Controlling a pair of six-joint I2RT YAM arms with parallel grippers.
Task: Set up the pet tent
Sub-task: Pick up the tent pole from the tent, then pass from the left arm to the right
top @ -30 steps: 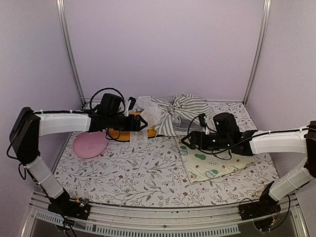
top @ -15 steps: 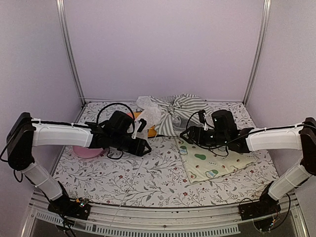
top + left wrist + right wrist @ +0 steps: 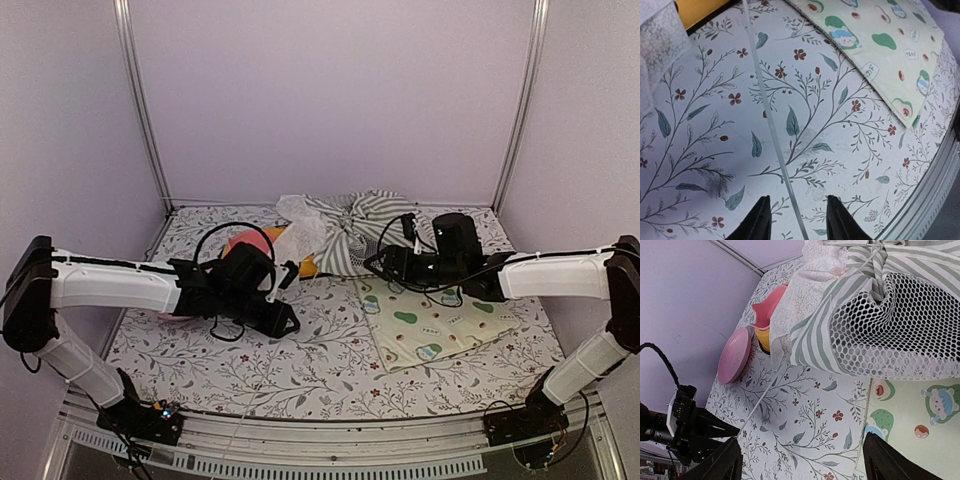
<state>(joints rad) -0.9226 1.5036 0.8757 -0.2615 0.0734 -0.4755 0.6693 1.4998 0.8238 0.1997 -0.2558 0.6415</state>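
Pet tent (image 3: 355, 235) collapsed in a striped heap at the floral counter's (image 3: 330, 365) far middle, avocado-print mat (image 3: 440, 325) just beside, right gripper (image 3: 802, 450) spread wide near its mesh, left gripper (image 3: 797, 210) partly apart astride a thin white pole (image 3: 771, 130).

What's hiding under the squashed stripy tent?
An orange bowl pokes out from under the tent's white lace curtain. The rest of the bowl is covered, and anything lying deeper under the tent can't be seen.
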